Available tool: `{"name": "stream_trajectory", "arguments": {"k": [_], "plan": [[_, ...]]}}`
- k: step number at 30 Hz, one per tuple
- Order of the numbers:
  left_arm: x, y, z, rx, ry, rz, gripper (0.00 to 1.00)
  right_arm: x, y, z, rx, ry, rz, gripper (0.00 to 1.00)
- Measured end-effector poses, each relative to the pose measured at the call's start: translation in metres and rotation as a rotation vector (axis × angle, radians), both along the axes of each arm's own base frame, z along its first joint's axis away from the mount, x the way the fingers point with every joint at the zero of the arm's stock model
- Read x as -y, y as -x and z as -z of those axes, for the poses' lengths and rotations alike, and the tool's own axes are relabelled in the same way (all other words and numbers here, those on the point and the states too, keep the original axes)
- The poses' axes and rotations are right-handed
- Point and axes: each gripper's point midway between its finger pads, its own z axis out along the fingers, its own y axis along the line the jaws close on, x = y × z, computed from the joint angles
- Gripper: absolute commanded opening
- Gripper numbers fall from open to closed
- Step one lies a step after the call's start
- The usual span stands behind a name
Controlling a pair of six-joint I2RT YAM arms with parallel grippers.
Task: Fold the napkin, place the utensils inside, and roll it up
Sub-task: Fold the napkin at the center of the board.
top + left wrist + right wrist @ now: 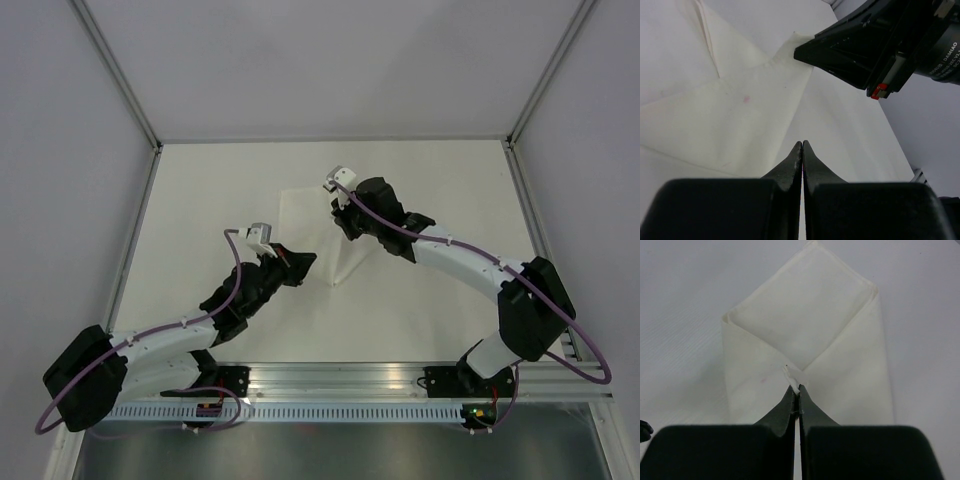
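The white napkin (318, 215) lies partly folded in the middle of the table, its flaps crossing toward the centre (805, 315). My right gripper (796, 387) is shut on a small raised corner of the napkin where the flaps meet, and it stands over the cloth's right side (345, 230). My left gripper (802, 144) is shut just above the napkin's (740, 115) near edge, with no cloth showing between its tips. In the top view it sits at the napkin's lower left (307, 261). The right gripper's black fingers (840, 47) reach in at the left wrist view's upper right. The utensils are out of view.
Grey enclosure walls and metal frame posts (120, 75) border the off-white table (230, 190). An aluminium rail (400, 378) carrying both arm bases runs along the near edge.
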Motion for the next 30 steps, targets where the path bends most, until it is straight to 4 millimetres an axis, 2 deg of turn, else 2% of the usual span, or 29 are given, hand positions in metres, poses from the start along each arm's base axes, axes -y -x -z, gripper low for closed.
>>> {"name": "stream_trajectory", "arguments": {"k": [5,8,15,21,30], "plan": [[-0.005,-0.003,0.0,0.0,-0.011,-0.033,0.02,0.008,0.007,0.005,0.006,0.021,0.006,0.0],[-0.011,-0.006,0.003,-0.008,-0.025,-0.065,0.02,0.006,0.01,0.004,0.013,0.026,-0.004,0.0],[-0.032,-0.017,0.006,-0.037,-0.08,-0.191,0.02,-0.014,0.031,-0.014,0.053,0.008,-0.074,0.0],[-0.041,-0.023,0.005,-0.052,-0.106,-0.254,0.02,-0.029,0.047,-0.016,0.06,0.008,-0.124,0.0],[-0.037,-0.029,0.011,-0.079,-0.147,-0.263,0.02,-0.016,0.041,-0.014,0.097,0.052,-0.069,0.0]]}}
